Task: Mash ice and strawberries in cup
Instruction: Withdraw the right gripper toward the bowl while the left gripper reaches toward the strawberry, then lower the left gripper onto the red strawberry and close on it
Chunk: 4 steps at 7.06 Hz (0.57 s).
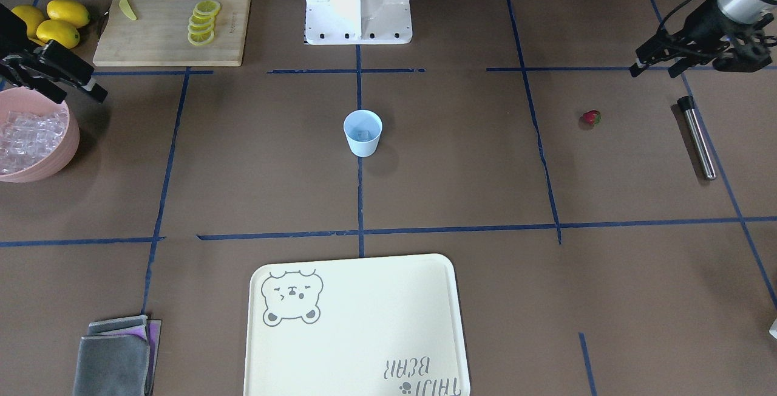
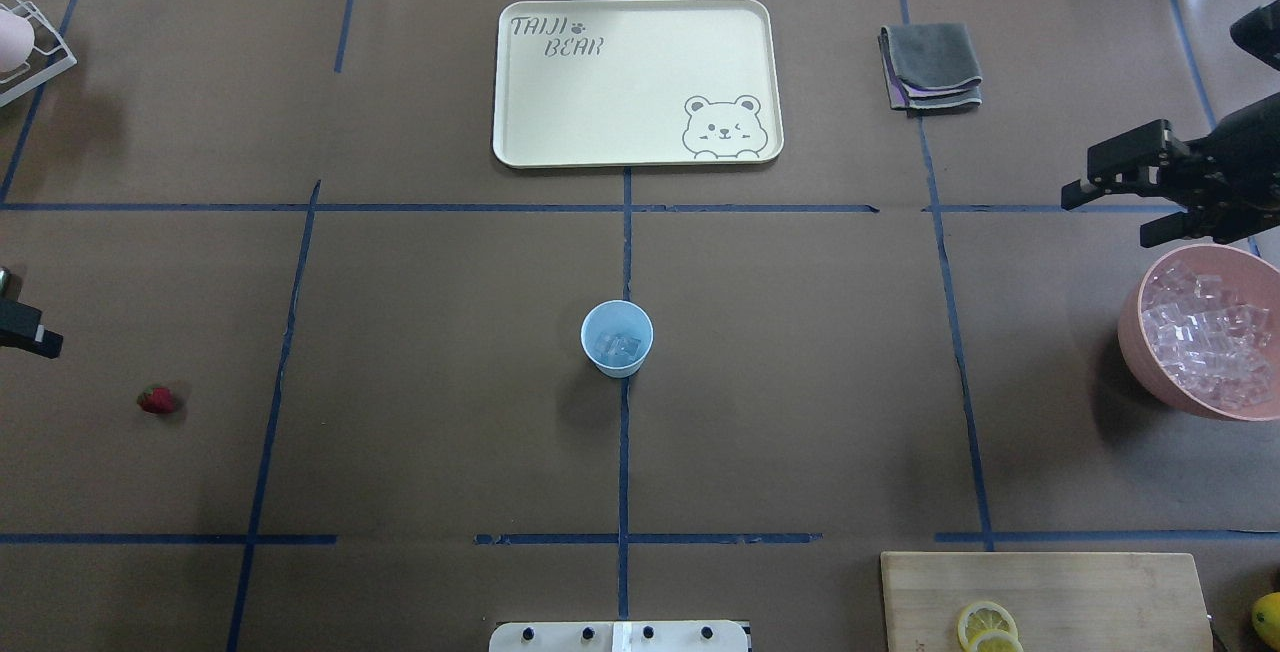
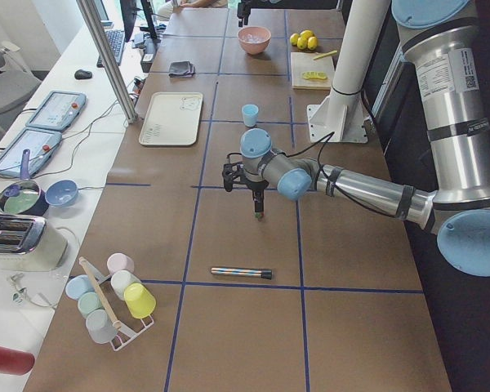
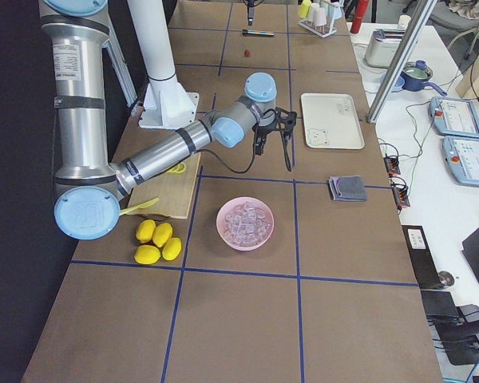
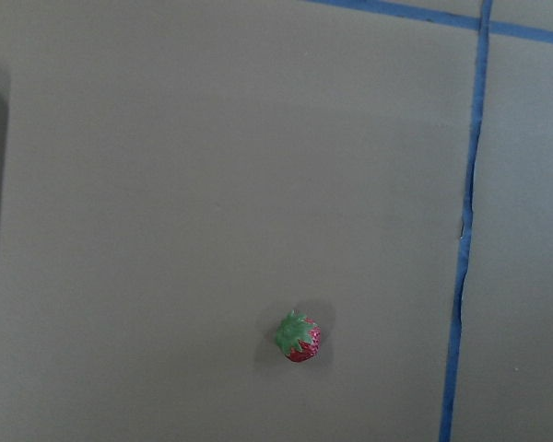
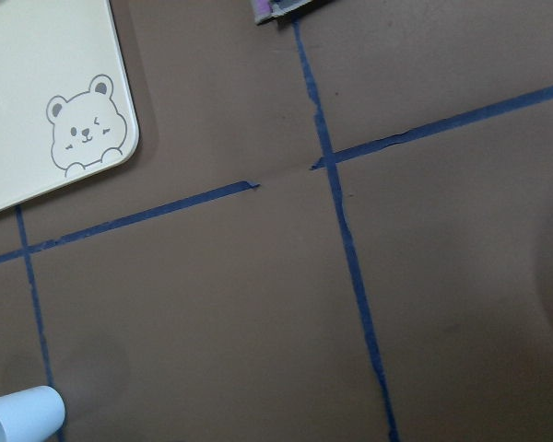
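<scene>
The pale-blue cup (image 2: 617,337) stands upright at the table's centre with a few ice cubes (image 2: 620,344) inside; it also shows in the front view (image 1: 363,133). More ice (image 2: 1205,332) fills a pink bowl (image 2: 1135,347) at the right. One red strawberry (image 2: 158,399) lies on the table at the left and shows below the left wrist camera (image 5: 299,335). My left gripper (image 1: 652,72) is open and empty, above the table beside the strawberry. My right gripper (image 2: 1108,218) is open and empty, just beyond the bowl's far rim.
A metal rod with a black tip (image 1: 696,136) lies near the strawberry. A cutting board (image 1: 158,37) holds lemon slices and a knife, with whole lemons (image 1: 57,22) beside it. A cream tray (image 2: 560,112) and a folded grey cloth (image 2: 930,67) lie at the far side.
</scene>
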Each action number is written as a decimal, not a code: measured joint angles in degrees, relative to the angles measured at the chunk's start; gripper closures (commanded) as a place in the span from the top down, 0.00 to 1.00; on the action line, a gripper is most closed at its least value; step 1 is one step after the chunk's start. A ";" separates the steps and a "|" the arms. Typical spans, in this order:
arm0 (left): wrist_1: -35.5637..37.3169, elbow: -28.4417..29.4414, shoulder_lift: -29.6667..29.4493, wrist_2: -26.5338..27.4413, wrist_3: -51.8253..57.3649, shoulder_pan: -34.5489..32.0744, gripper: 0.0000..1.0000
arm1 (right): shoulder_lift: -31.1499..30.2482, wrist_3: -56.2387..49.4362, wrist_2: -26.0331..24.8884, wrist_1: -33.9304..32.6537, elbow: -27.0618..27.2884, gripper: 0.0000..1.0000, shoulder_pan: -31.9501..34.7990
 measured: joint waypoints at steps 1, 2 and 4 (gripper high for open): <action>-0.77 0.14 -0.25 2.57 -2.82 3.55 1.00 | -0.70 -1.23 0.14 0.08 -0.31 1.00 0.43; -1.33 0.46 -0.38 4.86 -4.23 6.56 1.00 | -0.90 -1.64 0.12 0.12 -0.58 1.00 0.53; -1.66 2.47 -2.24 8.43 -4.80 9.94 1.00 | -0.89 -1.84 0.00 0.22 -1.23 1.00 0.54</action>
